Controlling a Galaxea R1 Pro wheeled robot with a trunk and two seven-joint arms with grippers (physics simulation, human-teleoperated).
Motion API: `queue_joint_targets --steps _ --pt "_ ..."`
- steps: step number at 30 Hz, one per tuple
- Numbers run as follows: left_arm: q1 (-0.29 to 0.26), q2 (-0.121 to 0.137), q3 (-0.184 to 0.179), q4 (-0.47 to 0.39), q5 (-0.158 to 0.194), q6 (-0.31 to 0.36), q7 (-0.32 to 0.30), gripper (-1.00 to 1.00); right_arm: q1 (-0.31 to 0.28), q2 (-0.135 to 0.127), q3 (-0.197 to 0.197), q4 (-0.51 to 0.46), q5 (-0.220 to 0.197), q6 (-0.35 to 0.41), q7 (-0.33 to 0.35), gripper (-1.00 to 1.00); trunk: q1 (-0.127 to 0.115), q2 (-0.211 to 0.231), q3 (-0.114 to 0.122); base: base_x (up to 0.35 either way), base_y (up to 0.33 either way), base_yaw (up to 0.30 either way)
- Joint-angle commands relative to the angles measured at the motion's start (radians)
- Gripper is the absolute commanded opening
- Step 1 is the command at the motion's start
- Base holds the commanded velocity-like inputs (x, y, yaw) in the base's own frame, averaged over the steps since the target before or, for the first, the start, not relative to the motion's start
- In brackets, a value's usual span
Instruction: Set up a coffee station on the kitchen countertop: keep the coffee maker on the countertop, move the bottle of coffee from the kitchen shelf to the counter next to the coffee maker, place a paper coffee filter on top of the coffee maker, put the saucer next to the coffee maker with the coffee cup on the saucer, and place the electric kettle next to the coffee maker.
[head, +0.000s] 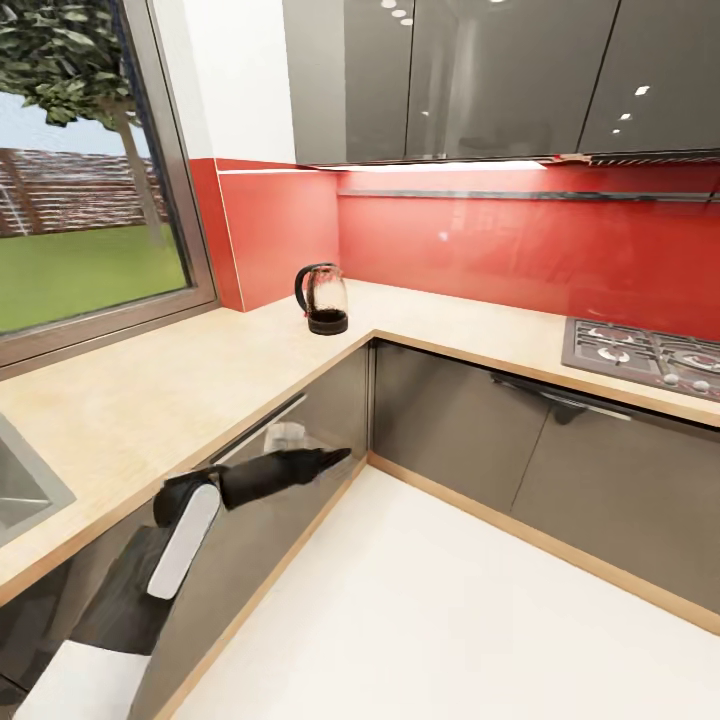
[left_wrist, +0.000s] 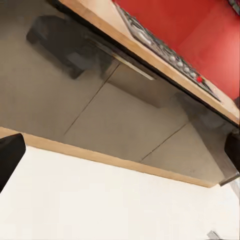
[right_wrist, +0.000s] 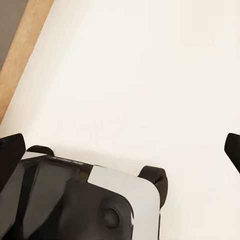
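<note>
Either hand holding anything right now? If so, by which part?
Nothing held. Left hand and right hand both show fingertips apart with nothing between. The electric kettle sits untouched on the kitchen countertop.

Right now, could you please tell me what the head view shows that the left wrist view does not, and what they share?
The head view alone has the electric kettle standing in the corner of the kitchen countertop, the window, a sink edge and the left gripper held low before the cabinets. The left wrist view alone has a dark fingertip at its edge. Both share the stovetop, red backsplash, grey cabinet fronts and pale floor.
</note>
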Motion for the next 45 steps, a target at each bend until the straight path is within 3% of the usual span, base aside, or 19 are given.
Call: queue_joint_targets --steps 1,3,6,7,9,11,14,20,26,45 --pt "-0.060 0.000 0.022 -0.004 0.000 0.016 0.023 1.00 -0.001 0.000 0.009 0.001 -0.006 -0.009 0.001 1.00 0.000 -0.001 -0.001 0.000 0.000 0.000" --pt "-0.200 0.000 0.051 -0.010 -0.003 0.045 0.165 1.00 -0.001 0.001 0.010 0.001 -0.006 -0.009 -0.026 1.00 0.000 -0.001 -0.001 0.000 0.000 0.000" --pt "-0.302 -0.001 0.060 -0.013 -0.004 0.065 0.321 1.00 -0.001 0.003 0.010 0.001 -0.006 -0.010 -0.060 1.00 0.000 -0.001 -0.001 0.000 0.000 0.000" --pt "-0.361 -0.001 0.062 -0.013 -0.006 0.071 0.428 1.00 -0.001 0.004 0.010 0.002 -0.006 -0.011 -0.074 1.00 0.000 -0.001 -0.001 0.000 0.000 0.000" --pt "-0.400 0.000 0.064 -0.017 -0.022 0.074 0.582 1.00 0.000 0.005 0.010 0.008 -0.006 -0.028 -0.081 1.00 0.000 -0.001 -0.001 0.000 0.000 0.000" --pt "-0.416 0.005 0.066 -0.021 -0.056 0.073 0.682 1.00 0.002 0.009 0.010 0.028 -0.005 -0.056 -0.083 1.00 0.000 -0.001 -0.001 0.000 0.000 0.000" --pt "-0.422 0.010 0.067 -0.022 -0.084 0.073 0.723 1.00 0.003 0.023 0.010 0.038 -0.004 -0.070 -0.082 1.00 0.000 -0.001 -0.001 0.000 0.000 0.000" --pt "-0.426 0.015 0.067 -0.022 -0.104 0.073 0.749 1.00 0.004 0.033 0.010 0.045 -0.004 -0.074 -0.074 1.00 0.000 -0.001 -0.001 0.026 0.000 0.000" --pt "-0.427 0.014 0.044 -0.022 -0.106 0.073 0.751 1.00 0.006 0.035 0.010 0.047 -0.004 -0.074 -0.078 1.00 0.000 -0.001 -0.001 0.269 0.000 0.000" --pt "-0.427 0.014 0.020 -0.019 -0.107 0.072 0.752 1.00 0.006 0.035 0.010 0.047 -0.004 -0.077 -0.085 1.00 0.000 -0.001 -0.001 0.326 0.000 -0.016"
